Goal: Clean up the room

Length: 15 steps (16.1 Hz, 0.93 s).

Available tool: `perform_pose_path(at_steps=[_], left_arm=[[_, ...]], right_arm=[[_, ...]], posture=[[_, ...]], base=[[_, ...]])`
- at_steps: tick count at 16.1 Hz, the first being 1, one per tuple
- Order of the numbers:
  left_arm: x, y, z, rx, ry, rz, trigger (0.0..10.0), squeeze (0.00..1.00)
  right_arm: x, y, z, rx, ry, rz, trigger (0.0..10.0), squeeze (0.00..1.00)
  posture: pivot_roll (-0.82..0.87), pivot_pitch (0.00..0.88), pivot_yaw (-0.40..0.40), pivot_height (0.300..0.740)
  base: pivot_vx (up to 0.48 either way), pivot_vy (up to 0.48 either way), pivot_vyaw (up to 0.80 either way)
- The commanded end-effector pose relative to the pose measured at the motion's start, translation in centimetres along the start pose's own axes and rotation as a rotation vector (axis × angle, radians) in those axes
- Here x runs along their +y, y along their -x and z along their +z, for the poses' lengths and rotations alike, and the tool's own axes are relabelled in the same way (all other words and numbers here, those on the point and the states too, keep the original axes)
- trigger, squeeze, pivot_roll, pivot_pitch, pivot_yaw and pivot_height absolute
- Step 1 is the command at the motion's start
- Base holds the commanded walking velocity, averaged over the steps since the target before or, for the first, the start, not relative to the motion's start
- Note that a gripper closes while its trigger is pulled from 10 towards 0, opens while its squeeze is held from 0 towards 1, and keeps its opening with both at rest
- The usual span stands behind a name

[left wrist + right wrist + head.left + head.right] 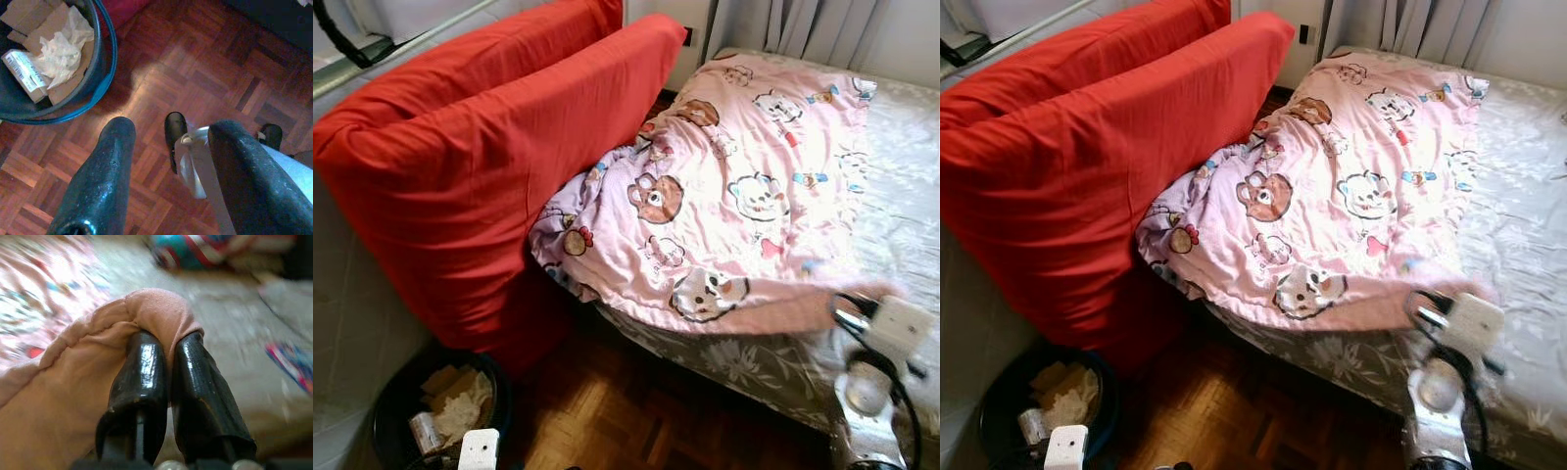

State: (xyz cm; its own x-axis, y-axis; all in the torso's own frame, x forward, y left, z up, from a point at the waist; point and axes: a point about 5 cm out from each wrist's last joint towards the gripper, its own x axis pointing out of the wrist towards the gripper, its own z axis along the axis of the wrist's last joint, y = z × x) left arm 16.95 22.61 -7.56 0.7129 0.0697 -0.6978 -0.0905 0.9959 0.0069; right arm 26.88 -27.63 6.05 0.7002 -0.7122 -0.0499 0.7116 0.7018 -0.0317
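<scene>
Here the right gripper (164,340) has its two black fingers (139,382) pinched together on a fold of the pink blanket (734,196); the right wrist view shows the cloth bunched over both tips, its plain pink underside facing the camera. From the head views the same grip is partly blurred: the right arm reaches up from the lower right corner to the blanket's near edge, at the side of the bed (901,196). The blanket, printed with cartoon animals, lies spread across the bed's pale patterned sheet, its left part rumpled against two red cushions (480,166) that stand on edge, one behind the other, beside the bed.

The right wrist view also takes in something the head views lack: a blurred blue, red and white striped thing (205,249) farther along the bed, and another coloured scrap (291,364) at its side; what they are cannot be told.

The left gripper (168,147) hangs over the parquet floor (195,63), its two fingers spread apart and holding nothing. Its wrist view looks down into one dark bin (105,58) with a blue rim, holding cardboard pieces, crumpled white paper (61,51) and one barcoded packet (24,71). The head views place that bin on the floor in front of the cushions.
</scene>
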Motion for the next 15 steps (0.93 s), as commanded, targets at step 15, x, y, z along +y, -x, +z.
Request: perform_pose_path(at_steps=[15], left_arm=[[0.2, 0.3, -0.9, 0.036, -0.018, -0.001, 10.0, 0.00]], right_arm=[[-3.6, 5.7, -11.4, 0.634, 0.103, 0.005, 10.0, 0.00]], posture=[[0.06, 0.150, -0.024, 0.740]], base=[[0.000, 0.000, 0.00]])
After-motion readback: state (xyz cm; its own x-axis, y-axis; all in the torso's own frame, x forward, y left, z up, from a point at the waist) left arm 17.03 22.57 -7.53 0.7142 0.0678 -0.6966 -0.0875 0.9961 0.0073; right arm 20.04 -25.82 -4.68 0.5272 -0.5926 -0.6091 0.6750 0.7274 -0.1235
